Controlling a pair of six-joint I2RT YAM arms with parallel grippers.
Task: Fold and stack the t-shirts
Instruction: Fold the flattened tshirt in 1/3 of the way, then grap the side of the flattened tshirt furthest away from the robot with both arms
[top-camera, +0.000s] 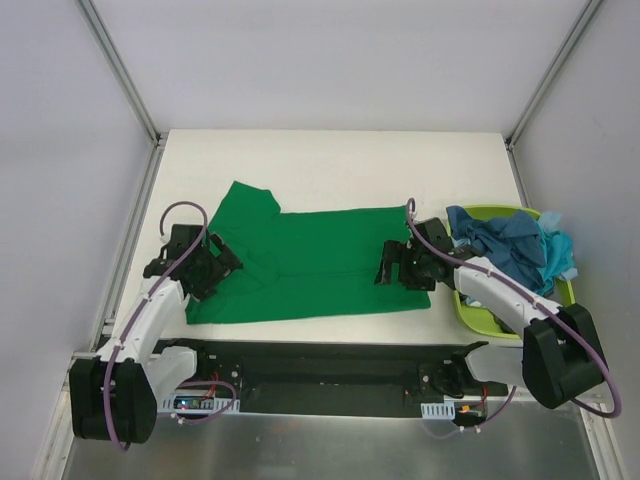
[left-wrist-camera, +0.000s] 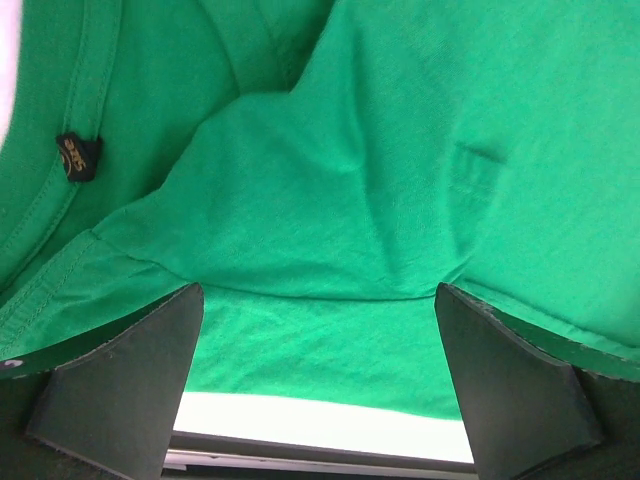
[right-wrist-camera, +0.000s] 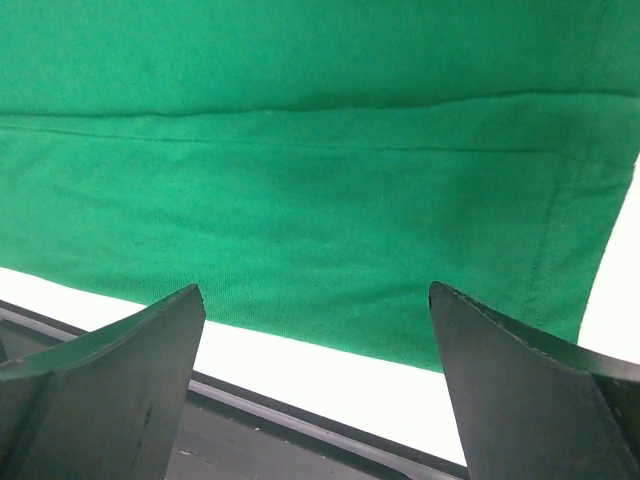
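the left arm reached forward from its base with the wrist bent inward, and the left gripper pointed toward the right, its fingers spread wide with nothing between them. the right arm angled inward, the right gripper facing left, its fingers equally parted and empty.

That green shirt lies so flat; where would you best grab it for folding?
The green shirt lies flat, so only its edges offer something to pinch. Probably take its near edge from above: left gripper near the collar end, right gripper at the hem corner.
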